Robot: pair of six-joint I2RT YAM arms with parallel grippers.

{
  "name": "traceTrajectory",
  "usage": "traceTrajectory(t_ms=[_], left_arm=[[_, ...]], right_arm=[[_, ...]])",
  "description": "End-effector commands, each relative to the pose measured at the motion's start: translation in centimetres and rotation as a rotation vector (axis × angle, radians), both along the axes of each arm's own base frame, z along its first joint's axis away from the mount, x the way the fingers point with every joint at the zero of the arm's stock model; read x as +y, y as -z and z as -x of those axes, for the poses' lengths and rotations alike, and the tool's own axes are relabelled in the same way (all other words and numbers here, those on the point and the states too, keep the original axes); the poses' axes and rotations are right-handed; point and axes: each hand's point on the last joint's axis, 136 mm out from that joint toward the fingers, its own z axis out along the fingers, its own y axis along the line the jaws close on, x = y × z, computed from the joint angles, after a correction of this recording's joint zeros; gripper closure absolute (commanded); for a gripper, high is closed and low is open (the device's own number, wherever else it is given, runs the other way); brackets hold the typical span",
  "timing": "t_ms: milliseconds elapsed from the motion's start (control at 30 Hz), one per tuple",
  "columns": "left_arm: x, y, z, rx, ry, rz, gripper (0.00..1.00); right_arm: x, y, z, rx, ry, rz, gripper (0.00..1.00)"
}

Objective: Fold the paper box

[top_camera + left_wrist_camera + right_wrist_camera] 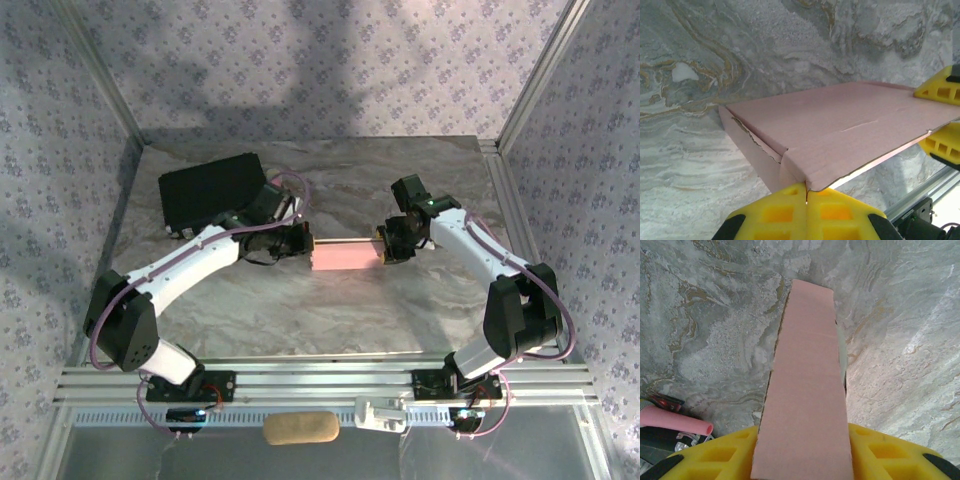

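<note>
Marble-patterned table (330,320) fills the floor of a booth with flowered walls (330,60), and a black case (210,190) lies flat toward the far left corner. Near the middle of the table is the paper box (345,257), a pale pink, shallow rectangle whose long axis runs left to right across the top view, one short end pointing at each arm. The left gripper (305,240) meets the box's left end and the right gripper (385,245) meets its right end, so the box spans the gap between them. From the left wrist, the two yellow fingers (775,215) are pressed tightly together, and the box's near corner runs into the seam between them, pinched there; the pink panel stretches away toward the upper right, with a folded side wall dropping along its left edge and a ragged die-cut line showing at that fold. At the far end of that panel the other arm's yellow fingers sit one on each side of the box. From the right wrist, the box points straight away up the frame, its near end lying between the two yellow fingers (715,455), which flank it closely; I cannot tell whether they squeeze it or merely bracket it.
</note>
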Motion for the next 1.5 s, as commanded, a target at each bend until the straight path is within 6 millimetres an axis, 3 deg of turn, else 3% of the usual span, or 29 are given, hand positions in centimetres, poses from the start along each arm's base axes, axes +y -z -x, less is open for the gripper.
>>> traceTrajectory(t_ms=[0, 533, 633, 767, 1033, 1300, 1467], left_arm=[[-0.2, 0.7, 0.3, 0.026, 0.002, 0.029, 1.00], [1.9, 2.0, 0.4, 0.050, 0.031, -0.073, 0.98], [2.4, 1.4, 0.2, 0.026, 0.024, -0.096, 0.73], [2.4, -0.2, 0.1, -0.026, 0.019, -0.087, 0.57], [1.1, 0.1, 0.2, -0.031, 0.037, -0.060, 0.59], [1.2, -2.9, 0.8, -0.119, -0.011, -0.004, 0.56], [0.8, -1.5, 0.5, -0.086, 0.006, -0.019, 0.58]], right_arm=[[-0.6, 1.1, 1.1, 0.060, 0.004, 0.039, 0.56], [-0.9, 1.3, 1.0, 0.061, -0.006, 0.062, 0.56], [-0.8, 1.2, 1.0, 0.060, -0.007, 0.062, 0.57], [-0.9, 1.2, 1.0, 0.060, -0.006, 0.061, 0.57], [-0.9, 1.3, 0.9, 0.062, -0.005, 0.061, 0.58], [-1.0, 1.2, 0.9, 0.058, -0.003, 0.055, 0.58], [-0.9, 1.2, 0.8, 0.058, -0.004, 0.052, 0.59]])
